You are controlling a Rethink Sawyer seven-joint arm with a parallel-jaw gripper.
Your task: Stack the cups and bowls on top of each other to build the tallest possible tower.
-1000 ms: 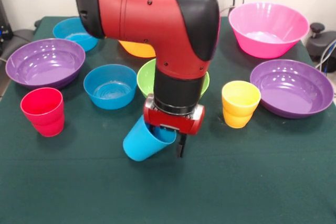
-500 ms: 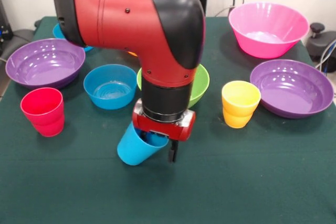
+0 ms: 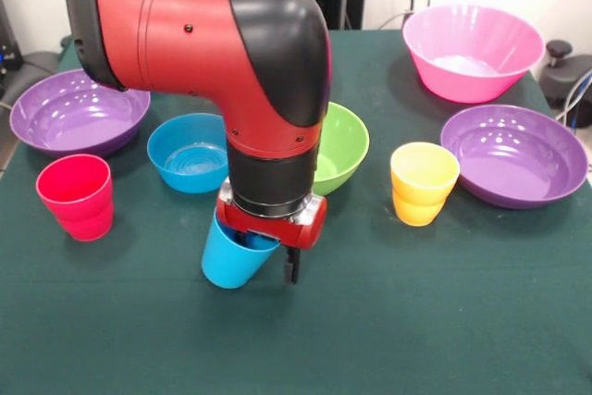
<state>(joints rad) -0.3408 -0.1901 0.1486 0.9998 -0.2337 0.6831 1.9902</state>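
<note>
My gripper (image 3: 271,256) is open astride the rim of the blue cup (image 3: 225,264): one finger (image 3: 291,268) shows outside the wall and the other is inside. The cup is nearly upright, mouth up, at the front middle of the table. I cannot tell whether its base touches the cloth. The red cup (image 3: 76,196) stands at the left and the yellow cup (image 3: 423,182) at the right. A small blue bowl (image 3: 190,152) and the green bowl (image 3: 340,145) sit just behind the gripper. No tower stands. The orange bowl and the second blue bowl are hidden behind the arm.
A purple bowl (image 3: 79,110) sits at the left and another (image 3: 513,154) at the right. The pink bowl (image 3: 472,51) is at the back right. The table is covered in green cloth (image 3: 416,321). My bulky arm (image 3: 203,53) hides the back middle.
The arm has moved to the picture's left and a little nearer. The blue cup has come with it and swung from strongly tilted to nearly upright.
</note>
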